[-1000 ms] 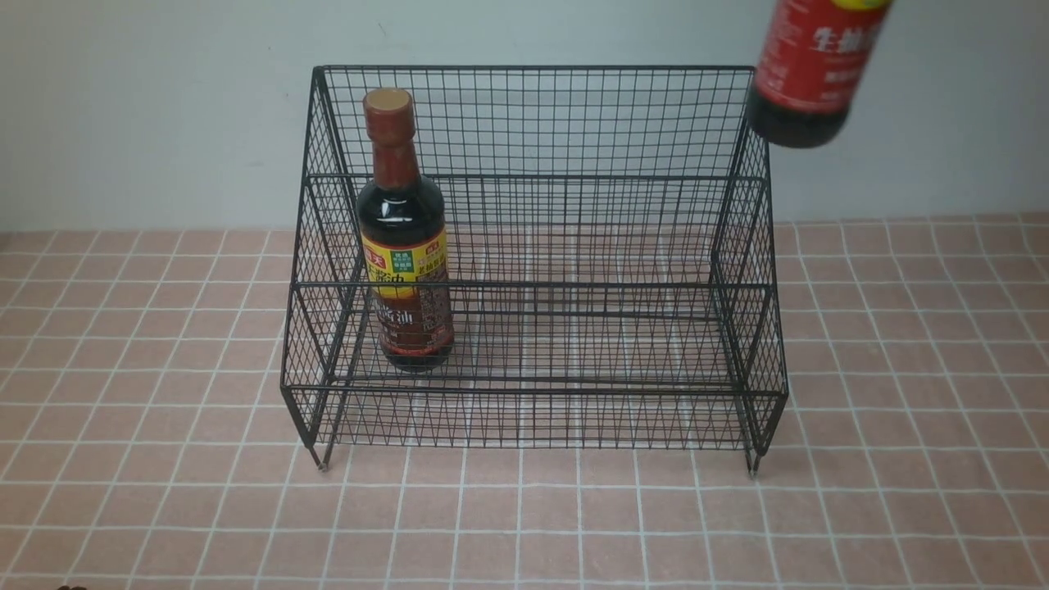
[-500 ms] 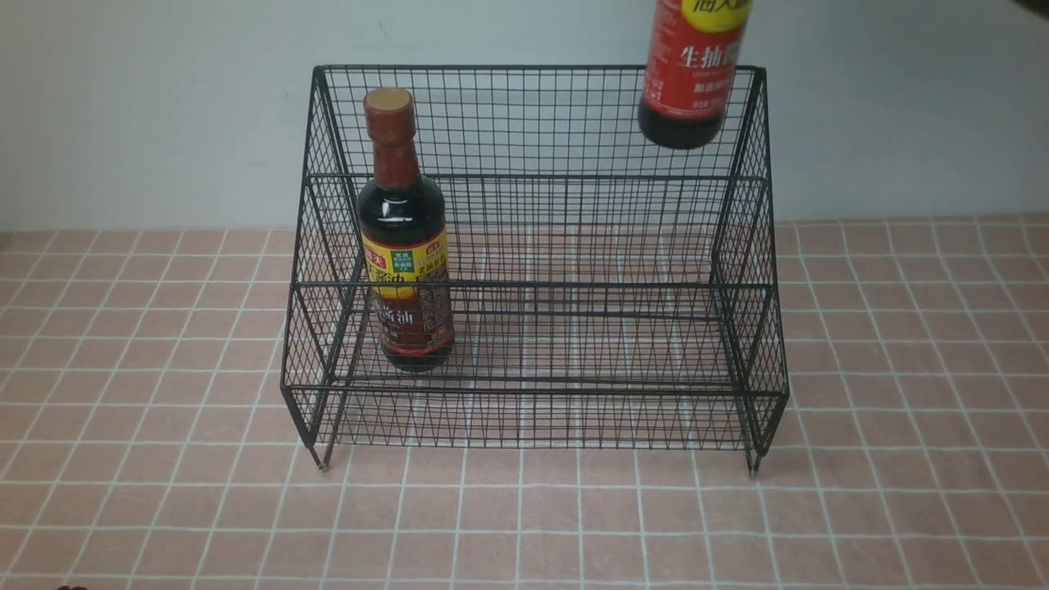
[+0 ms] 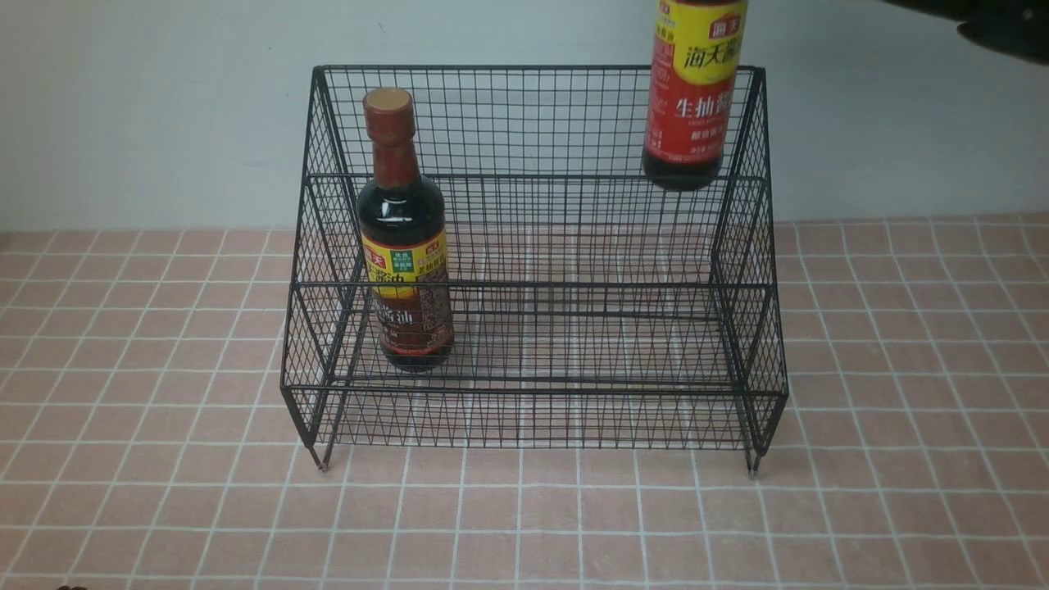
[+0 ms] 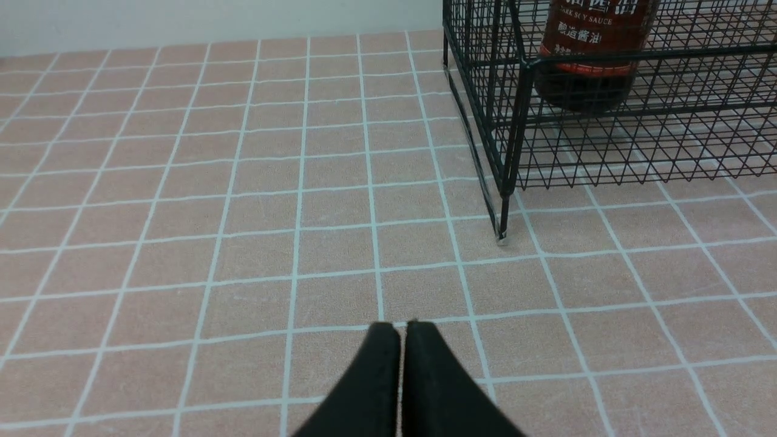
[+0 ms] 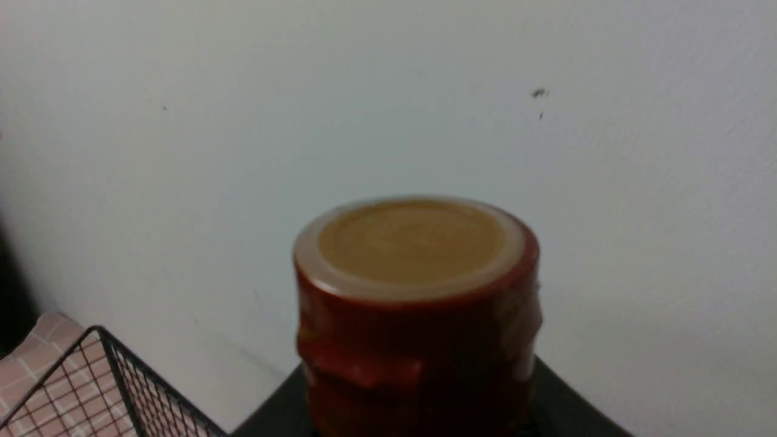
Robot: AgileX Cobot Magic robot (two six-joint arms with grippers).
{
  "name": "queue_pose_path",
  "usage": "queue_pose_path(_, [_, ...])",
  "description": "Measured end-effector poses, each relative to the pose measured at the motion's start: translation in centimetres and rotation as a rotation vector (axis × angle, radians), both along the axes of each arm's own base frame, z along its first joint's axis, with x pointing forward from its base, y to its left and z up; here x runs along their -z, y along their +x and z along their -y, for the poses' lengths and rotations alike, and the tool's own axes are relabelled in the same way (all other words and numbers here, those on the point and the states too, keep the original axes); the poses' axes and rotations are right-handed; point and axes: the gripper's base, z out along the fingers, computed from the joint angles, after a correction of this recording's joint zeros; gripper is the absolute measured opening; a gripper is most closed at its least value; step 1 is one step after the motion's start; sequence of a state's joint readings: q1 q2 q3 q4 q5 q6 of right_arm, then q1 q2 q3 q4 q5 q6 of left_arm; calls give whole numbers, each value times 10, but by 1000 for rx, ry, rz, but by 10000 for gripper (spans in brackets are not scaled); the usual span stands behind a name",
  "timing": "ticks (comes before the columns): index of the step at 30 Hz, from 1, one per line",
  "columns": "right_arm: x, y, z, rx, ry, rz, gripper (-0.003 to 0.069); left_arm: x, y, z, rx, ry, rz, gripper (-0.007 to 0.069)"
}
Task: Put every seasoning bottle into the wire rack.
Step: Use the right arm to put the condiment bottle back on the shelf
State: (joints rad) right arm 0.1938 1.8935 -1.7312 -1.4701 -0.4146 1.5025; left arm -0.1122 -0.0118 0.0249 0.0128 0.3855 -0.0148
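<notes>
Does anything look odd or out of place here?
Only the red-label soy-sauce bottle: it hangs upright in mid-air over the wire rack's right end. The brown-label bottle stands upright inside. Nothing spilled.

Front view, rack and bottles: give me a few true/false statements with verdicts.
1. The brown-label bottle stands upright inside the rack. True.
2. The red-label bottle rests on the rack's floor. False: it hangs in the air over the rack's right side.
3. The left claw is shut and empty. True.
4. The brown-label bottle stands at the rack's right end. False: it is near the left end.
</notes>
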Motion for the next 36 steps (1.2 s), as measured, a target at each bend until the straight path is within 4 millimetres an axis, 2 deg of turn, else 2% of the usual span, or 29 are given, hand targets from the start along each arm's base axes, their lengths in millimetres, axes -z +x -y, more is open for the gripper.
queue_pose_path(8, [25, 0, -4, -65, -84, -159, 268, 0, 0, 0, 0, 0, 0, -7])
queue_pose_path(25, [30, 1, -6, -81, -69, -190, 268, 0, 0, 0, 0, 0, 0, -7])
queue_pose_path(33, [69, 18, -10, -87, -84, -270, 268, 0, 0, 0, 0, 0, 0, -7])
queue_pose_path(36, [70, 18, -11, -99, -85, -271, 268, 0, 0, 0, 0, 0, 0, -7])
